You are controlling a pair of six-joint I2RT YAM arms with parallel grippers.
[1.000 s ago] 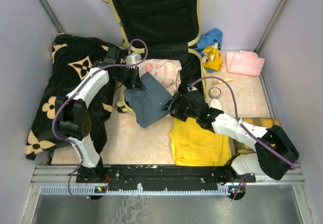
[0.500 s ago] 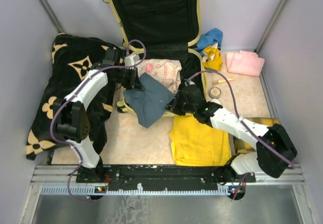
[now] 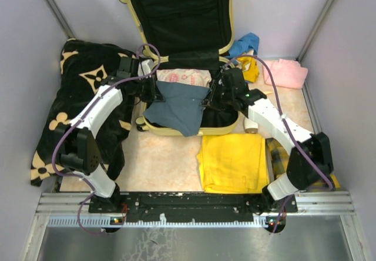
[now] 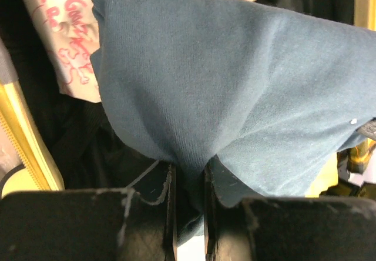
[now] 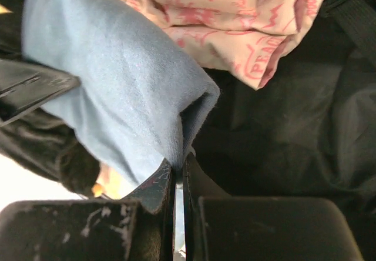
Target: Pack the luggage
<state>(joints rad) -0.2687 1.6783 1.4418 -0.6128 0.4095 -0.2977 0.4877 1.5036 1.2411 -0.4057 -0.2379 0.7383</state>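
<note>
Top view: your luggage (image 3: 176, 14) lies open at far centre, blue-grey garment (image 3: 176, 105) over its lower half. Left wrist — left gripper (image 4: 187, 176) pinches a garment fold, jaws barely apart. Right wrist — right gripper (image 5: 178, 170) clamped tight on its edge.

Covered and out of sight
The blue-grey garment (image 3: 176, 105) covered much of the cream printed cloth (image 3: 185, 76) and the lining of the luggage's (image 3: 176, 14) lower half; the right arm (image 3: 276, 123) crossed a striped item (image 3: 275, 155), hiding most of it.
</note>
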